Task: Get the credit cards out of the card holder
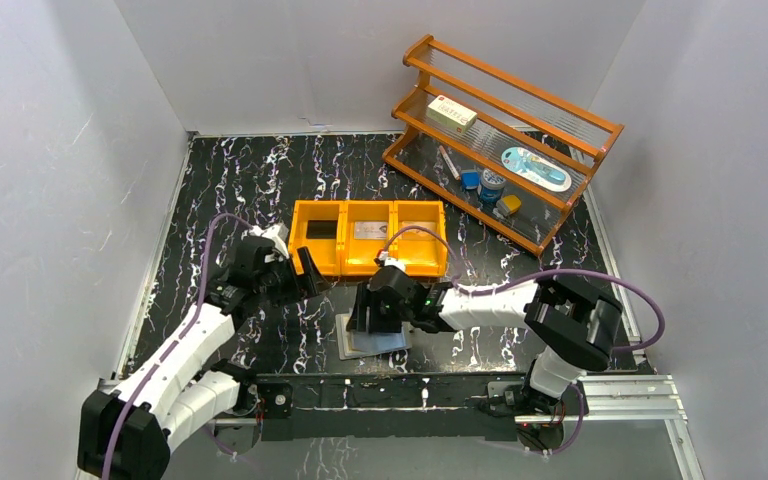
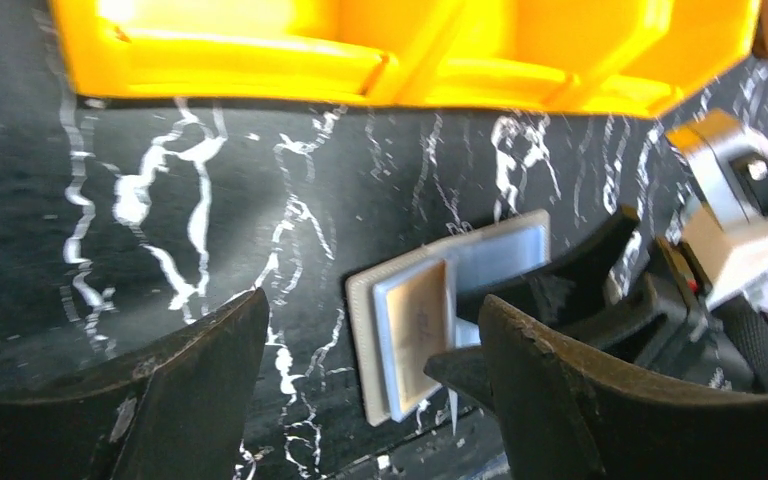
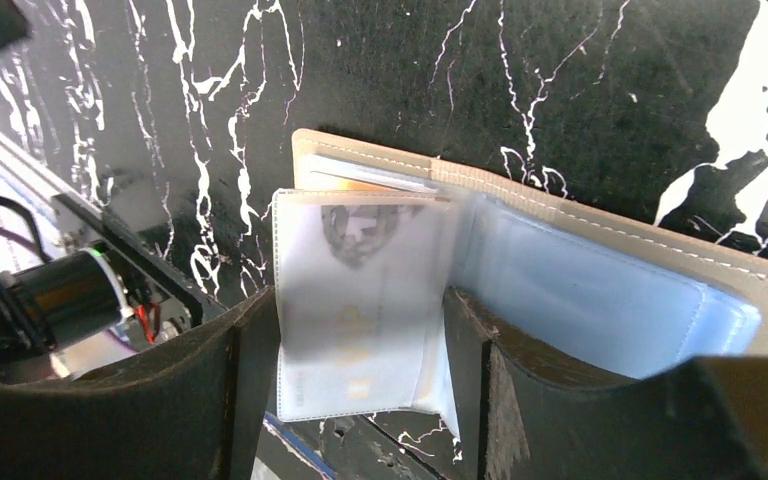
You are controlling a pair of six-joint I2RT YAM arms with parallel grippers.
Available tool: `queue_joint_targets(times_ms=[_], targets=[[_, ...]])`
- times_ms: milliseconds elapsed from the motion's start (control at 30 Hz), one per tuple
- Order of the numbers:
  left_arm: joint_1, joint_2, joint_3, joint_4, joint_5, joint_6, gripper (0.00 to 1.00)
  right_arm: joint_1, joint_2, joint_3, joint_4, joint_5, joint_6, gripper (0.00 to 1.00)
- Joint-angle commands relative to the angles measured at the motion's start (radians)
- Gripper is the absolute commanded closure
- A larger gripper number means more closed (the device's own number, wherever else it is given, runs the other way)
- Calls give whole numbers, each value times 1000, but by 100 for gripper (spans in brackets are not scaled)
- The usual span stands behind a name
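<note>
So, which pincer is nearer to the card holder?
Right. The right pincer is directly over the card holder, straddling its clear leaf; the left pincer stands apart, to the holder's left.

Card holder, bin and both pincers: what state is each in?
card holder, lying open, one clear sleeve raised
tan card, not yet out of its sleeve
orange bin, holds a black card and a silvery card
left pincer, open, empty
right pincer, astride the raised sleeve, grip unclear
</note>
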Motion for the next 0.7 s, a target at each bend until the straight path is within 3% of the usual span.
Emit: queue_joint_targets(times_ms=[0, 67, 100, 267, 367, 500, 667], targets=[[-1, 24, -43, 115, 268, -30, 29, -26, -24, -102, 161, -90, 28, 32], [-3, 47, -57, 137, 336, -50, 38, -37, -32, -138, 220, -115, 38, 32], [-15, 78, -83, 142, 359, -53, 56, -47, -33, -169, 263, -134, 50, 32], [-106, 223, -74, 158, 313, -64, 88, -50, -33, -182, 278, -136, 53, 32], [-205, 324, -40, 191, 266, -70, 88, -50, -35, -182, 278, -135, 54, 32], [-240, 373, -44, 354, 284, -122, 88, -52, -56, -195, 297, -140, 45, 32], [-242, 390, -55, 438, 291, -157, 87, -52, -84, -203, 336, -165, 37, 30]])
